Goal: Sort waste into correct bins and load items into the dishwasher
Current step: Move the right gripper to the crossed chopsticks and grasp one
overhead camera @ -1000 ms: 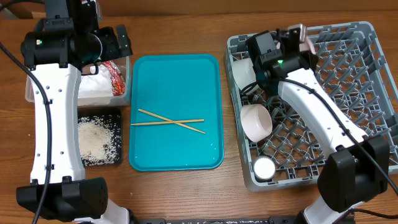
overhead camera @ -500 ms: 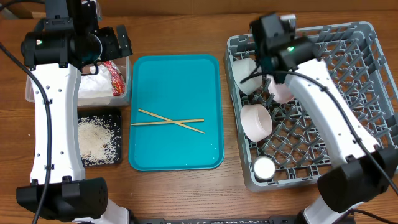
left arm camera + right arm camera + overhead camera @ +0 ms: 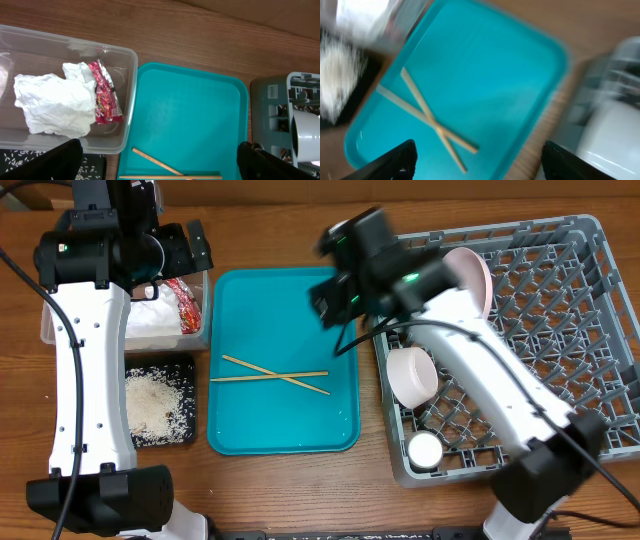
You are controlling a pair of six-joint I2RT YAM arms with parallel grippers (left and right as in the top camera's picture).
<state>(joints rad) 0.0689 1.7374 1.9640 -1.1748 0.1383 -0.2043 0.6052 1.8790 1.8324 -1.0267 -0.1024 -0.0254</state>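
Observation:
Two wooden chopsticks (image 3: 275,375) lie crossed on the teal tray (image 3: 290,310). My right gripper (image 3: 335,295) hovers open and empty over the tray's far right corner; the right wrist view is blurred, with the chopsticks (image 3: 427,117) ahead of the gripper (image 3: 480,162). My left gripper (image 3: 159,161) stands open above the clear tub (image 3: 40,42), which holds a crumpled napkin (image 3: 52,102) and a red wrapper (image 3: 104,95). Rice (image 3: 152,402) fills the black tray (image 3: 183,370). In the grey rack (image 3: 580,310) are a pinkish plate (image 3: 470,270) on edge, a bowl (image 3: 412,375) and a cup (image 3: 424,450).
The right arm's white link crosses the rack's left half and hides part of it. The left arm covers the table's left strip beside the tub and black tray. The white cup (image 3: 305,137) shows in the rack's near corner. Wooden tabletop surrounds everything.
The right arm swung left out of the rack to above the teal tray, leaving the plate standing in the rack. Its jaws went from shut to open. The left arm stayed still.

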